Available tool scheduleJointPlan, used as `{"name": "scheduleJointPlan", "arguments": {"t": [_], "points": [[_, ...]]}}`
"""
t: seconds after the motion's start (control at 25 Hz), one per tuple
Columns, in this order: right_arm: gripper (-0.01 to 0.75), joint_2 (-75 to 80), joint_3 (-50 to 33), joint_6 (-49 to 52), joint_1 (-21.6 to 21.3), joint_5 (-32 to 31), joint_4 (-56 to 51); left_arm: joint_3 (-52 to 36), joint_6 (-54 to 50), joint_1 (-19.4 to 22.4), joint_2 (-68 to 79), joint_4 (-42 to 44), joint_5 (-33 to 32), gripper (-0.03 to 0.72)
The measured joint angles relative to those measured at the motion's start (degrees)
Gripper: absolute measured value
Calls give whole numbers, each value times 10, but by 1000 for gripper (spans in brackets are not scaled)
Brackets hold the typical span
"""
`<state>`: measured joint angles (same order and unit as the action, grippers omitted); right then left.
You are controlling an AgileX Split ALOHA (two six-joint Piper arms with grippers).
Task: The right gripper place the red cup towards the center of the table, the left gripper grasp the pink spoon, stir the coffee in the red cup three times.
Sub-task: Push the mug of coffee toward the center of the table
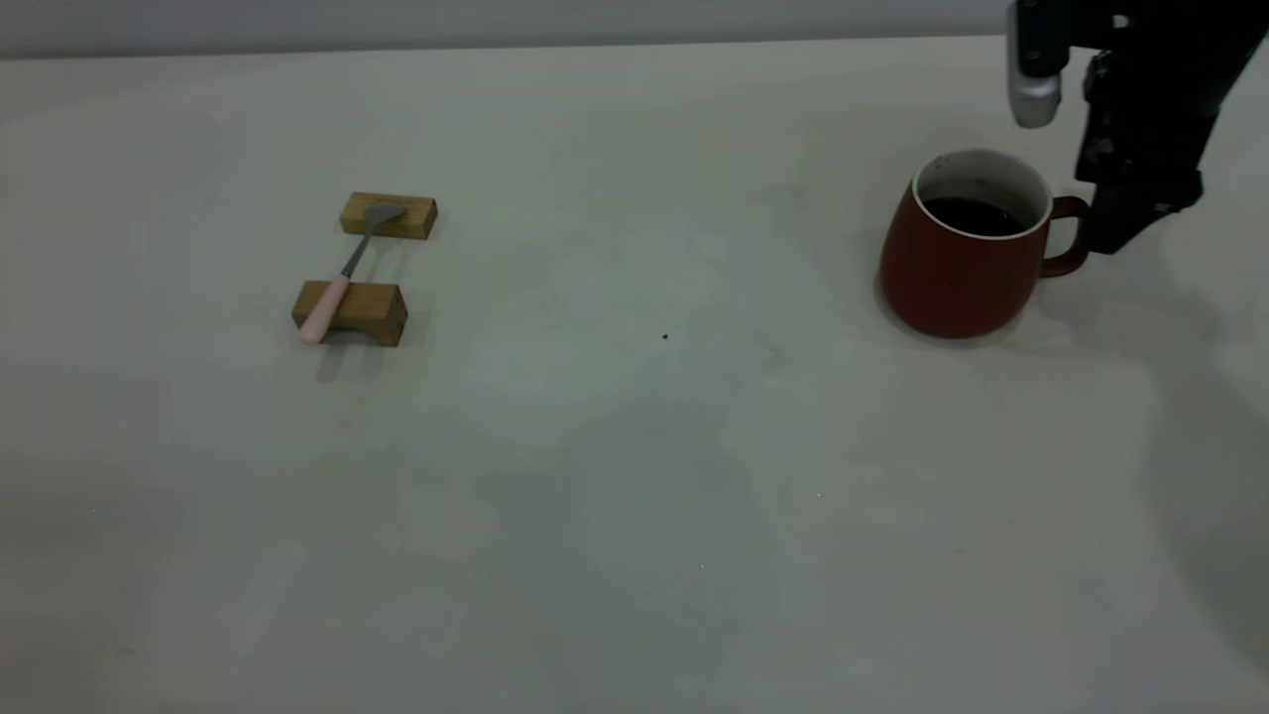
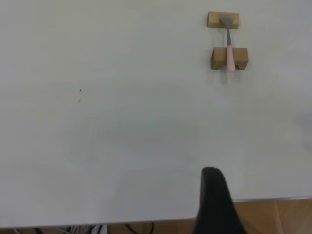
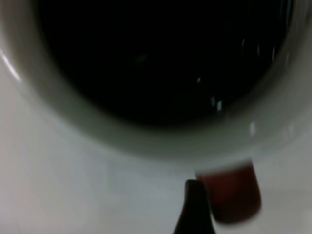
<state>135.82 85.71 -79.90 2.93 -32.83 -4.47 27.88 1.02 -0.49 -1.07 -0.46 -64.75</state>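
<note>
The red cup stands at the table's right side and holds dark coffee. Its handle points right. My right gripper hangs right at that handle. In the right wrist view the coffee fills the top and the handle lies against a black part of the gripper. The pink spoon lies across two tan wooden blocks at the left, bowl on the far block. In the left wrist view my left gripper sits back at the table edge, far from the pink spoon.
The far wooden block carries the spoon's bowl. A wide stretch of bare tabletop separates the blocks from the cup. The table's edge and a wooden floor show behind the left gripper.
</note>
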Motion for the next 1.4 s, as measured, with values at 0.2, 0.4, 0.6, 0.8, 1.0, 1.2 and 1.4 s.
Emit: {"name": "scheduleJointPlan", "arguments": {"t": [0.2,0.4,0.6,0.8,1.0,1.2,1.4], "points": [[600,0,0,-4,22,1,-3,0,0,0,0,0,0,550],[512,0,0,-4,28,-15,-27,0,0,0,0,0,0,550],[372,0,0,-3,38,-32,-67,0,0,0,0,-1,0,550],[213,1,0,-3,53,-42,-96,0,0,0,0,-1,0,550],[179,1,0,-1,80,-29,-114,0,0,0,0,-1,0,550],[179,2,0,6,113,-20,-122,0,0,0,0,-1,0,550],[179,2,0,33,146,-8,-123,0,-1,0,0,-1,0,550]]}}
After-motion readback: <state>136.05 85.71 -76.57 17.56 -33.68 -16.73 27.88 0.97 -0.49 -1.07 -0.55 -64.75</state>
